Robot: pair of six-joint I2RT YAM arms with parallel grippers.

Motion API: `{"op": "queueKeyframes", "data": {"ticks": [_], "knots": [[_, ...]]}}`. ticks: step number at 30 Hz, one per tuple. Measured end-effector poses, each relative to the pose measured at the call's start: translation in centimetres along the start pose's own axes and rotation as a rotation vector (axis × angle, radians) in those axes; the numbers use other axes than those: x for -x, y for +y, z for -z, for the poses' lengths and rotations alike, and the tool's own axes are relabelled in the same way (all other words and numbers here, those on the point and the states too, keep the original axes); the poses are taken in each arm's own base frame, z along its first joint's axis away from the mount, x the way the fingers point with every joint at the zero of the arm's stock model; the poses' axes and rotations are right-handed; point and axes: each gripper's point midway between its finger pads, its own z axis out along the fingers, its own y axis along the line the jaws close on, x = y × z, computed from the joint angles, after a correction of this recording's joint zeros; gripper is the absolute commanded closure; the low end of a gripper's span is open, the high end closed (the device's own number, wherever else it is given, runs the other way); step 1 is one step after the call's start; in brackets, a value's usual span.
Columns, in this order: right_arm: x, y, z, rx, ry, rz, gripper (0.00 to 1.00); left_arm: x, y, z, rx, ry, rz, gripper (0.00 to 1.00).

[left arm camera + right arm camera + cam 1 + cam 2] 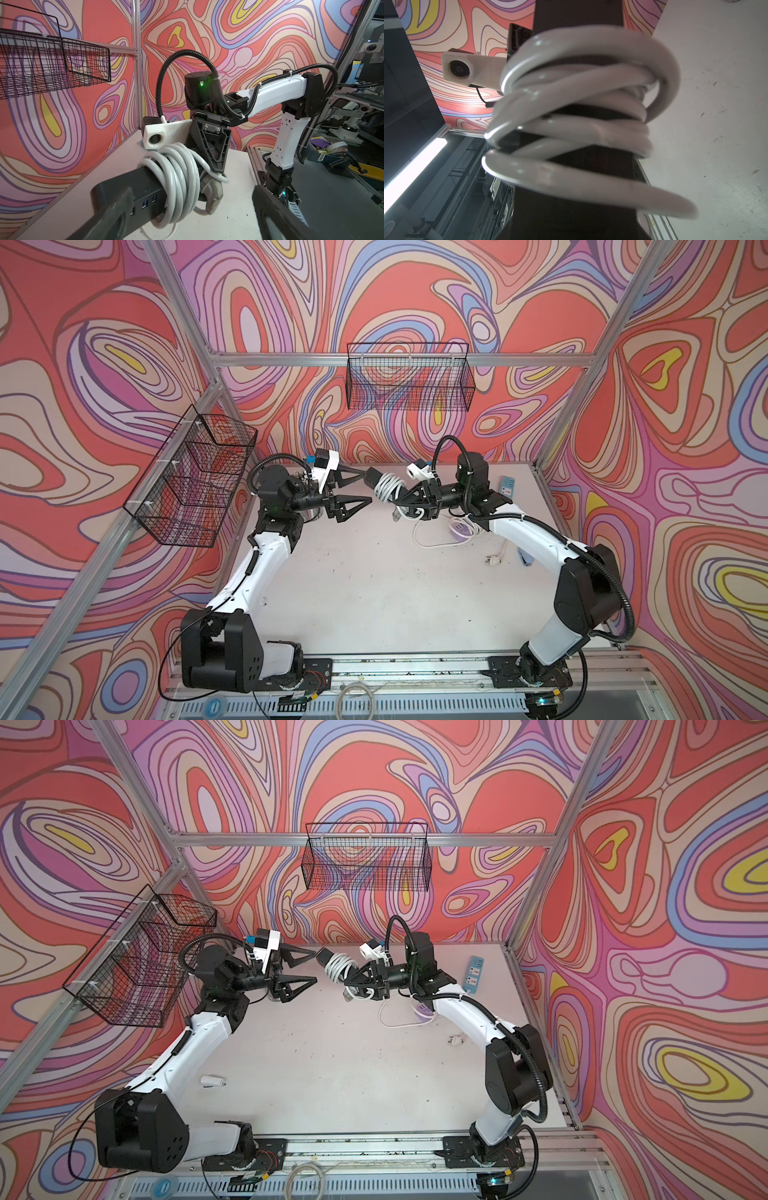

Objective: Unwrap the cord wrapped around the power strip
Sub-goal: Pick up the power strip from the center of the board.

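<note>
The black power strip (pixel 372 478) (pixel 323 957) hangs in the air above the back of the table, with a white cord (pixel 388 488) (pixel 340 967) coiled round its middle. My right gripper (pixel 402 499) (pixel 354 979) is shut on the strip's far end. The cord's grey plug (pixel 212 191) dangles below the coils. My left gripper (pixel 368 486) (pixel 317 967) is open, its jaws wide apart at the strip's free end. In the left wrist view the strip (pixel 128 187) lies against one of the fingers (pixel 116 209), and the coils (pixel 178 166) sit beyond it. The right wrist view shows the coils (pixel 571 124) and the strip (pixel 577 12) up close.
A light blue power strip (pixel 508 486) lies at the table's back right. A purple gadget with a loose white cord (pixel 460 531) and a white plug (pixel 494 558) lie under the right arm. Wire baskets hang on the back wall (pixel 409 377) and the left wall (pixel 195 477).
</note>
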Motion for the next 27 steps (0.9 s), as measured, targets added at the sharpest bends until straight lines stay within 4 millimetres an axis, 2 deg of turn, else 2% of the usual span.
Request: {"op": "queueKeyframes", "data": {"ticks": [6, 15, 19, 27], "knots": [[-0.7, 0.6, 0.2, -0.004, 0.011, -0.025, 0.56, -0.4, 0.8, 0.3, 0.003, 0.003, 0.026, 0.08], [-2.3, 4.1, 0.9, 0.019, 0.024, 0.013, 0.56, -1.1, 2.2, 0.1, -0.006, -0.005, 0.070, 0.08], [-2.8, 4.7, 0.8, 0.026, 0.035, 0.005, 0.56, -0.5, 2.3, 0.0, -0.014, -0.025, 0.071, 0.09], [-3.8, 4.4, -0.3, 0.032, 0.067, -0.056, 0.56, 1.3, 2.0, -0.8, -0.067, -0.063, 0.067, 0.16]]}}
